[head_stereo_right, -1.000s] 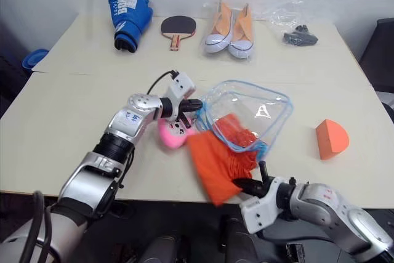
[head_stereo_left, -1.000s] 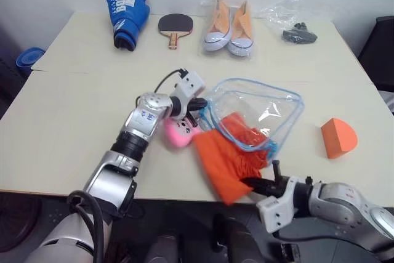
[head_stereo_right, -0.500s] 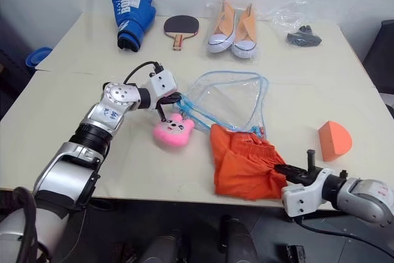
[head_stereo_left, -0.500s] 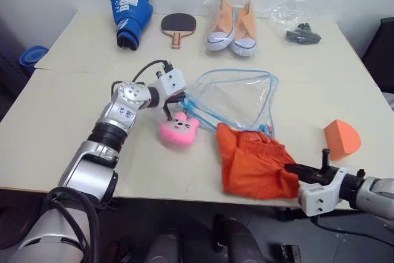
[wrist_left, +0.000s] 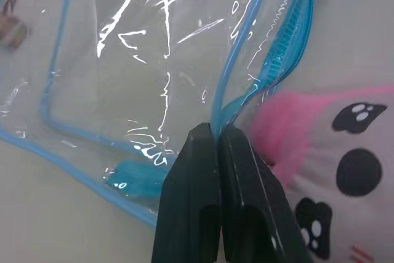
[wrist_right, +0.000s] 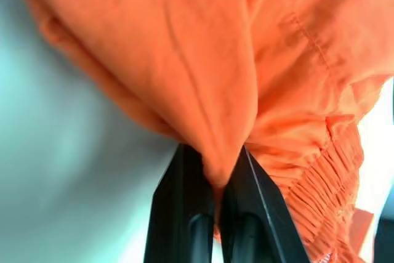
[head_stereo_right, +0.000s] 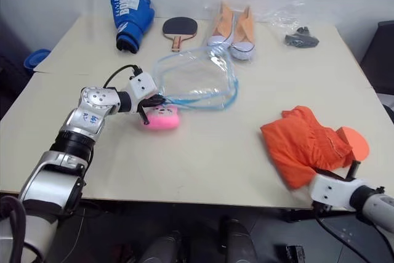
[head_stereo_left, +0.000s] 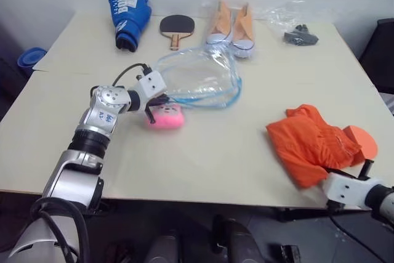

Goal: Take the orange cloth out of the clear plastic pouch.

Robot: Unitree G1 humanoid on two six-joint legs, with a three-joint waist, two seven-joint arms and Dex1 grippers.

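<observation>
The orange cloth [head_stereo_left: 313,143] lies bunched near the table's front right edge, fully outside the clear plastic pouch [head_stereo_left: 198,78]. My right gripper [wrist_right: 212,154] is shut on a fold of the cloth, pinching it from below at the table edge. The pouch, with light blue edging, sits empty in the middle of the table. My left gripper [wrist_left: 212,132] is shut on its blue rim beside the zipper. The pink plush charm [head_stereo_left: 165,117] rests on the table right under that gripper.
An orange foam wedge [head_stereo_left: 364,142] peeks out behind the cloth at the right edge. Along the back stand a blue boxing glove [head_stereo_left: 128,15], a table tennis paddle [head_stereo_left: 176,27], orange sneakers [head_stereo_left: 231,26] and a thin clear bag with dark items [head_stereo_left: 300,34].
My right gripper has pulled the cloth out of the pouch and away to the right, up against the wedge. My left gripper has drawn the pouch and charm to the left.
</observation>
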